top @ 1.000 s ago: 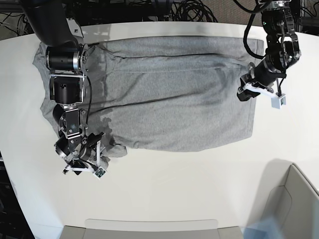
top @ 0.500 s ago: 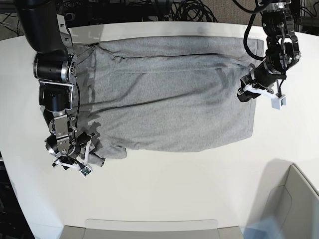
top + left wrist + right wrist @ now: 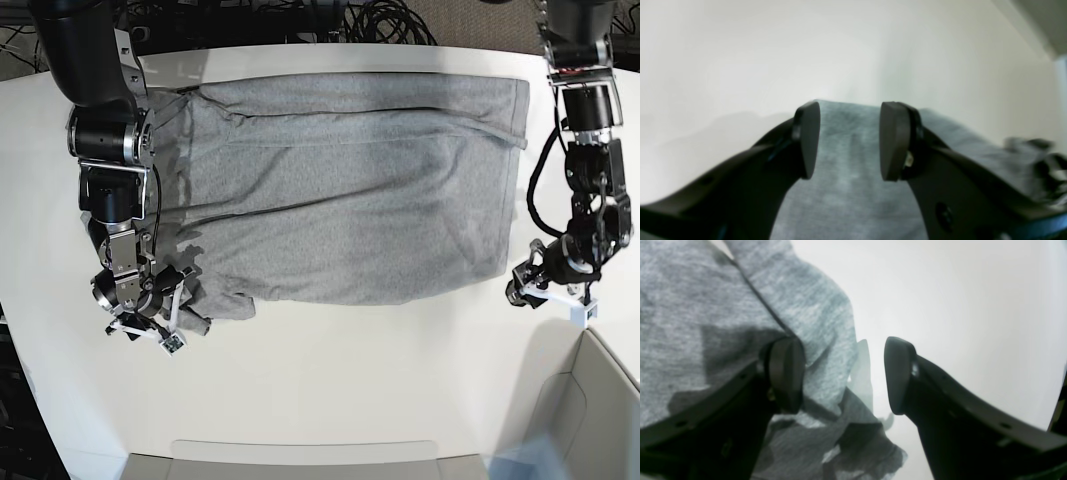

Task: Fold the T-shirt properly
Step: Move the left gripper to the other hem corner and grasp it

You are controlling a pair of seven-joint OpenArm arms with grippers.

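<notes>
The grey T-shirt (image 3: 350,195) lies spread across the far half of my white table (image 3: 330,380), its near hem running free with bare tabletop open all along it toward me. My left gripper (image 3: 528,292) hovers just off the shirt's near corner with its jaws apart and nothing between them but cloth lying below. My right gripper (image 3: 175,318), jaws wide and holding nothing, straddles the rumpled sleeve (image 3: 826,373), and a pale bin (image 3: 590,410) stands near my left arm.
</notes>
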